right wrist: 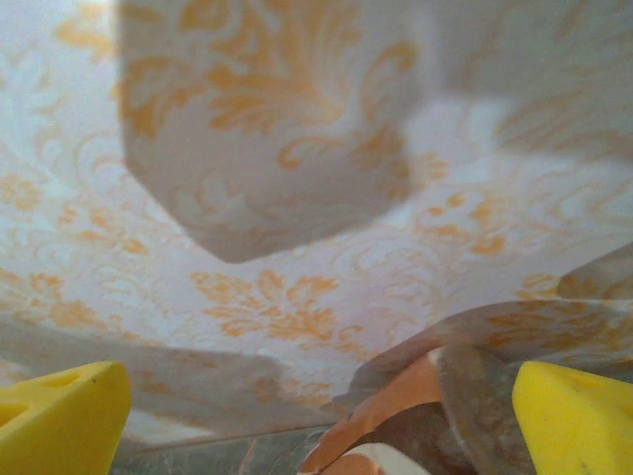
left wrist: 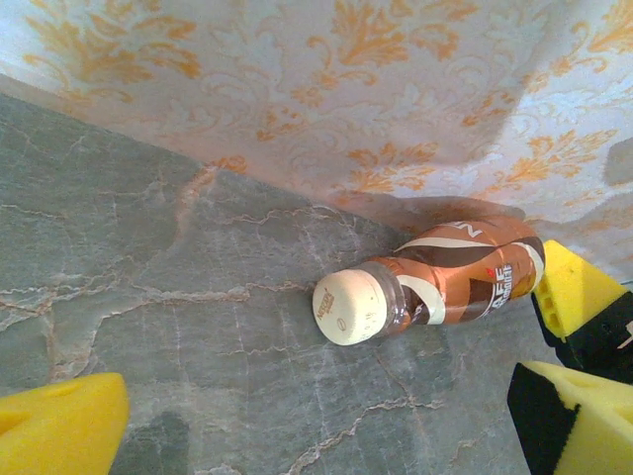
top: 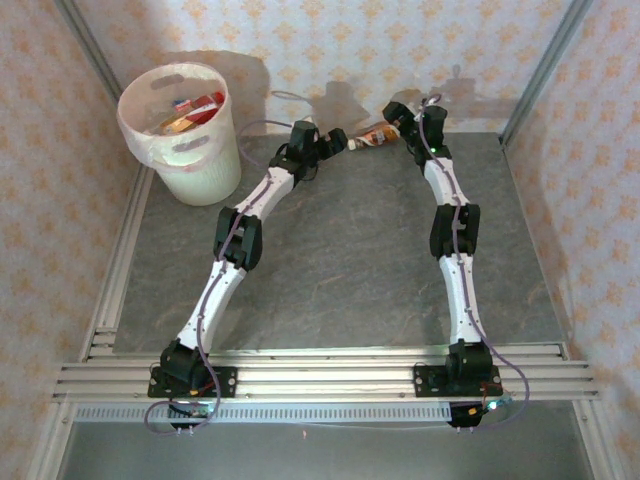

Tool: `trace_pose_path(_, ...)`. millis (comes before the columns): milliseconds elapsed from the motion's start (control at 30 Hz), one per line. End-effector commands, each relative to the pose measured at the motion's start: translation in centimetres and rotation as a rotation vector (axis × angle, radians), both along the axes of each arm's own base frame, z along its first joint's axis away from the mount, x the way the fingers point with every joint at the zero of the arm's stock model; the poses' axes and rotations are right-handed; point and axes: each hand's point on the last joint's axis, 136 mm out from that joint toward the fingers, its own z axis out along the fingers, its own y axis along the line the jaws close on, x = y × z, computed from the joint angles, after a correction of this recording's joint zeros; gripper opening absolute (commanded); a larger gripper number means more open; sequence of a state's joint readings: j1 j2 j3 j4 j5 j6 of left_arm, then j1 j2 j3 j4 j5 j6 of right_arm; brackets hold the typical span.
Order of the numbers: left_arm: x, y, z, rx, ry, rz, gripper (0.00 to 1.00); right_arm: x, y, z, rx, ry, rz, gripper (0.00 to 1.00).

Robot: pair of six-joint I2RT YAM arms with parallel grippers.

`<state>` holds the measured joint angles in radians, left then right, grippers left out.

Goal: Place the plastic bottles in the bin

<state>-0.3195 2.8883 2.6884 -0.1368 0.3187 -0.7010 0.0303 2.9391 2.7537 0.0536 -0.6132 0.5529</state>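
Looks nearly done: some bottles [top: 195, 108] are in the bin [top: 200, 175] at the table's [top: 340, 260] far-left corner, and one brown-labelled bottle [left wrist: 445, 282] lies by the back wall [top: 330, 50] between the left gripper [top: 335, 145] and right gripper [top: 400, 120], both spread wide, holding nothing.

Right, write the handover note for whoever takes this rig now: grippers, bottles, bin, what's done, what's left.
Left gripper: open, empty, facing the cap end of the brown-labelled bottle, not touching it.
Right gripper: open, empty, close up at the same bottle's other end; contact unclear.
The bottle lies on its side at the far edge of the table, between the two grippers.
Bin: upright in the far left corner, with binned bottles inside, red and orange labels showing.
Done: those are in.
Left: grip the lying bottle and drop it in the bin; the left arm looks the nearer one.
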Motion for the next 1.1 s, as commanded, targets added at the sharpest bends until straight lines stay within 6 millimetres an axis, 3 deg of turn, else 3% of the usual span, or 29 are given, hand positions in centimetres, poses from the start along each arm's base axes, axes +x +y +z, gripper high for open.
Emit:
trace_pose_path(0,0.8,0.5,3.4,-0.008,-0.088,-0.014,1.00,-0.5,2.9,1.7,-0.009,-0.076,0.100,0.99)
trace_pose_path(300,0.9,1.4,4.0,0.047,-0.125,-0.084,1.00,-2.6,7.3,1.8,0.010,-0.031,0.253,0.99)
trace_pose_path(533,0.6,5.4,5.0,0.115,-0.060,-0.023,1.00,-5.2,12.2,1.2,-0.010,0.045,0.384,0.99)
trace_pose_path(700,-0.2,8.5,5.3,0.187,0.023,0.114,1.00,-7.7,16.3,2.0,-0.046,0.049,0.493,0.99)
trace_pose_path(767,-0.6,9.9,4.8,0.160,0.085,0.187,1.00,-8.6,17.8,2.2,-0.062,0.042,0.533,0.99)
trace_pose_path(933,-0.3,10.3,4.6,-0.020,0.135,0.225,1.00,-10.6,21.3,2.9,-0.064,0.010,0.634,0.99)
trace_pose_path(1067,-0.1,10.7,5.2,-0.064,0.143,0.254,1.00,-12.4,24.2,3.9,-0.059,-0.055,0.730,0.99)
